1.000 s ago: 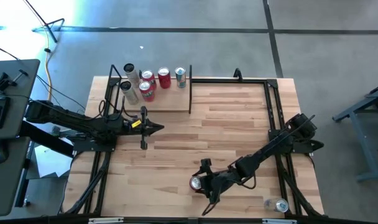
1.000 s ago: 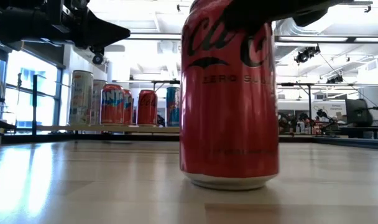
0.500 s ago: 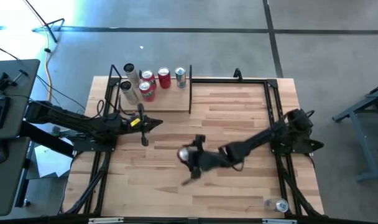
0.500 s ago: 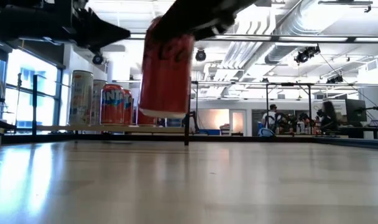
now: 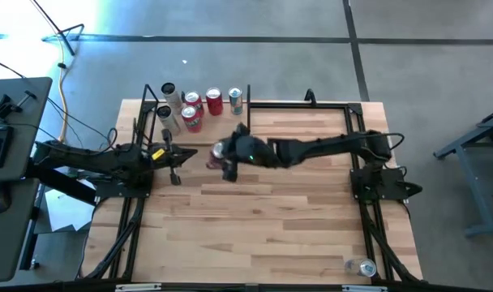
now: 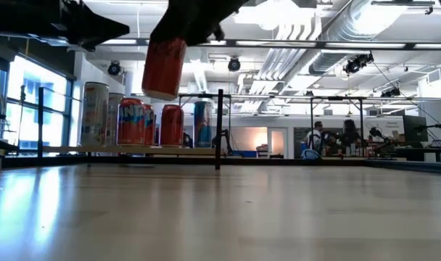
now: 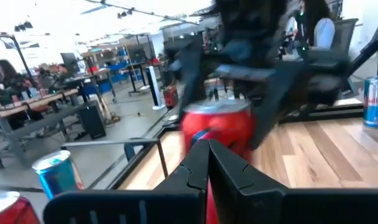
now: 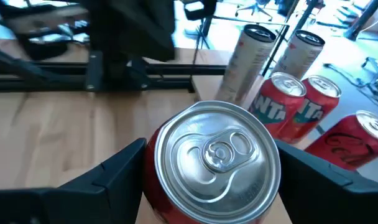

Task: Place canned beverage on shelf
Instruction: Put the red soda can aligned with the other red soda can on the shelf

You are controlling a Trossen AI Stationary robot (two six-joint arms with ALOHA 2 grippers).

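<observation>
We have the red can (image 5: pixel 223 154) in the air, clamped between the fingers of our right gripper (image 5: pixel 228 156), which reaches across the table (image 5: pixel 311 211) toward the shelf (image 5: pixel 222 130). In the low view the can (image 6: pixel 163 67) hangs well above the tabletop, slightly tilted, higher than the tops of the cans already standing there. From our right wrist we look down on its silver lid (image 8: pixel 216 152), with the dark fingers (image 8: pixel 108 180) pressed to its sides.

The shelf holds a cluster of cans (image 5: pixel 199 105) at its far left part: tall pale ones and red ones. The near strip of the board looks bare.

Our left gripper (image 5: pixel 175 158) waits just beside the shelf's left end, its fingers together and holding nothing.

We judge this the carry step. Next we need to bring the can upright over the bare board, clear of the black end frame (image 5: pixel 247 122) and the standing cans, lower it, then let go.
</observation>
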